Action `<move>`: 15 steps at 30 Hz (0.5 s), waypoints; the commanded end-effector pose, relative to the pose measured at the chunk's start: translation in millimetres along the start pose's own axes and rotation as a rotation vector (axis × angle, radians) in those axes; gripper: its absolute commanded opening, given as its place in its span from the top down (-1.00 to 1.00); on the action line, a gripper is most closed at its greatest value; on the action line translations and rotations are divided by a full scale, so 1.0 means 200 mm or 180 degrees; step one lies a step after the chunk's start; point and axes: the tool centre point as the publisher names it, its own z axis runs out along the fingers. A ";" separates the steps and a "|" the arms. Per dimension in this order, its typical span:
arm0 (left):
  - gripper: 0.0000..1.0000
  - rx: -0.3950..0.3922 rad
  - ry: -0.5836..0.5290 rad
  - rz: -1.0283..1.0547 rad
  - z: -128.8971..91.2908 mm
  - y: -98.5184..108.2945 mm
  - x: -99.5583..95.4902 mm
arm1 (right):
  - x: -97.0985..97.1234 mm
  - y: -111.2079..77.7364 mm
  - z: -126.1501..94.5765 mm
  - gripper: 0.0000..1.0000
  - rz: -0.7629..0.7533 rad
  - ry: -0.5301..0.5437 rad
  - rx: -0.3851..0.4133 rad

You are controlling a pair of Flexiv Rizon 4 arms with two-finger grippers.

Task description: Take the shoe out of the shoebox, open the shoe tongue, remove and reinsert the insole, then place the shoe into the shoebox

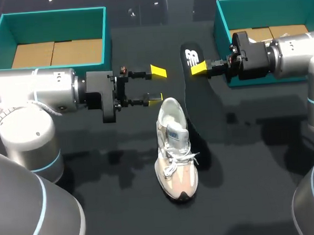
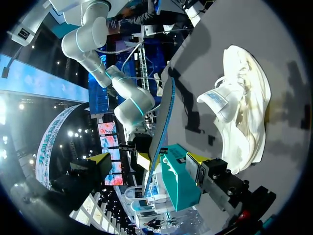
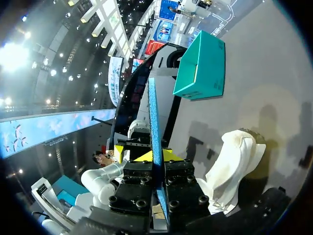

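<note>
**Above the table: insole out of the shoe**

Between the two arms, the right fingers are clamped on the black insole. They pinch it near one end, holding it roughly flat with its length trailing past the shoe's side. Its far end is clear of the table. From the right wrist, the insole's blue edge runs straight out ahead from between the yellow tips.

The shoe, white and beige, stands upright on its sole near the table's middle. Its toe points toward the robot and its tongue is lifted. The left fingers are spread wide with nothing between them. They hover by the shoe's heel, the nearer tip just beside its collar.

One teal shoebox sits open at the far left. A second shoebox sits at the far right, with the right arm's wrist over its near wall.
</note>
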 end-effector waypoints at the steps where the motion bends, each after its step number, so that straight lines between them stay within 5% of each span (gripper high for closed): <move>1: -1.00 0.0017 -0.0018 -0.0009 0.06 0.03 0.03 | -0.03 0.03 0.05 1.00 0.0021 0.0102 0.0050; 15: -1.00 -0.0045 0.0001 -0.0081 0.09 0.06 0.07 | -0.02 0.05 0.08 1.00 0.0018 0.0107 0.0013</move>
